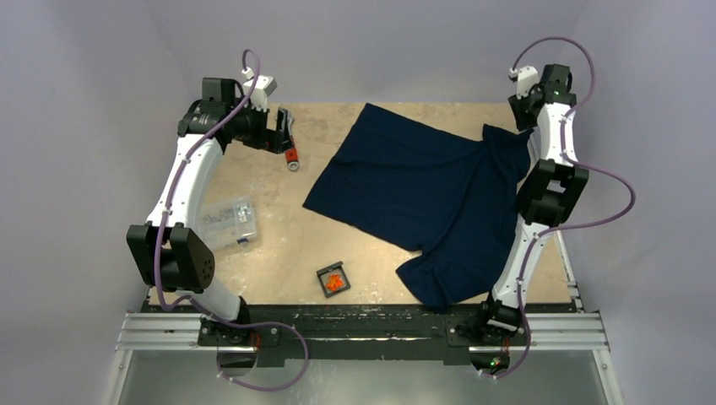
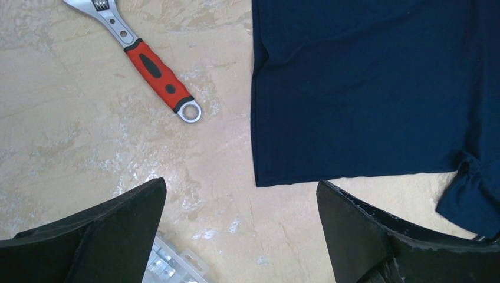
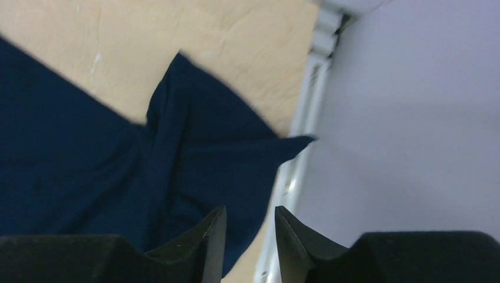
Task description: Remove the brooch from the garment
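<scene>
The brooch [image 1: 335,282], a tiny orange piece, lay in a small black tray [image 1: 325,274] near the front edge of the table [image 1: 287,240], well apart from the garment [image 1: 422,186]. The navy shirt was spread across the right half of the table, one sleeve bunched by the right rail. The right pincer [image 3: 249,210] hung above that sleeve, its fingers close together with a slim gap and nothing between them. The left pincer [image 2: 240,183] was released, its fingers spread wide above bare table beside the shirt's hem. A red-handled wrench [image 2: 156,68] lay further left, and a clear plastic box [image 1: 228,221] sat near the left arm.
</scene>
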Tool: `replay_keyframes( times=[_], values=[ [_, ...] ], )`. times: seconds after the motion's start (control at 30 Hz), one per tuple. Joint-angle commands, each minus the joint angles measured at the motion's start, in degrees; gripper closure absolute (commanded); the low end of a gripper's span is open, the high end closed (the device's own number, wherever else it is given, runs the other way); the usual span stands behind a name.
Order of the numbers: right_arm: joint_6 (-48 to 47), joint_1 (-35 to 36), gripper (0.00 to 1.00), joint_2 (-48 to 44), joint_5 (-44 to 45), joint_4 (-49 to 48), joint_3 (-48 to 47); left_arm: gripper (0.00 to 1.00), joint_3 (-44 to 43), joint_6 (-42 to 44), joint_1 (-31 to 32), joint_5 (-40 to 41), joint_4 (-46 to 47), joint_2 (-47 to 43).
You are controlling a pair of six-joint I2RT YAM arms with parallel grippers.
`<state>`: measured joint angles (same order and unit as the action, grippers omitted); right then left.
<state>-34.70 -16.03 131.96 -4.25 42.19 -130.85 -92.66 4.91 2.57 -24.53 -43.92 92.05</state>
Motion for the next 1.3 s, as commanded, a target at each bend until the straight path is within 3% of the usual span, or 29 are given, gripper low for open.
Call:
replay_keyframes(
  times=[0.0, 0.3, 0.53, 0.63, 0.77, 0.93, 1.1, 1.13, 1.27],
  values=[
    [3.6, -0.2, 0.63, 2.4, -3.2, 9.6, 2.7, 0.00, 0.8, -0.4, -0.5, -1.7, 2.4, -1.3],
    [3.2, -1.0, 0.69, 5.7, 4.0, 6.2, 8.7, 0.00, 1.1, -0.4, -0.5, -2.2, 2.8, -1.8],
    [2.1, -1.0, 0.66, 13.4, 11.6, 1.6, -2.7, 0.00, 1.8, 0.9, -0.7, -2.3, 2.4, -1.5],
    [2.5, -0.3, 0.57, 12.9, 8.4, 1.1, -6.2, 0.00, 2.0, 1.5, -0.7, -2.5, 2.5, -1.2],
    [5.1, 0.1, 0.41, 4.7, 1.8, -0.3, -1.2, 0.00, 1.6, 2.1, -0.7, -2.8, 2.7, -0.4],
    [8.9, -1.7, 0.41, -4.8, -1.9, 2.6, 6.7, 0.00, 1.8, 0.5, -0.7, -3.9, 3.7, 0.0],
    [14.8, -5.3, 0.39, -7.8, -7.6, 12.5, 12.8, 0.00, 2.0, 0.1, -0.7, -4.0, 4.3, -0.4],
    [15.5, -6.0, 0.41, -8.6, -8.3, 13.0, 14.4, 0.00, 2.1, 0.0, -0.7, -4.1, 4.3, -0.6],
    [16.0, -7.5, 0.65, -11.3, -4.4, 9.1, 20.7, 0.00, 2.7, -1.0, -0.7, -4.4, 5.0, -0.9]
  ],
)
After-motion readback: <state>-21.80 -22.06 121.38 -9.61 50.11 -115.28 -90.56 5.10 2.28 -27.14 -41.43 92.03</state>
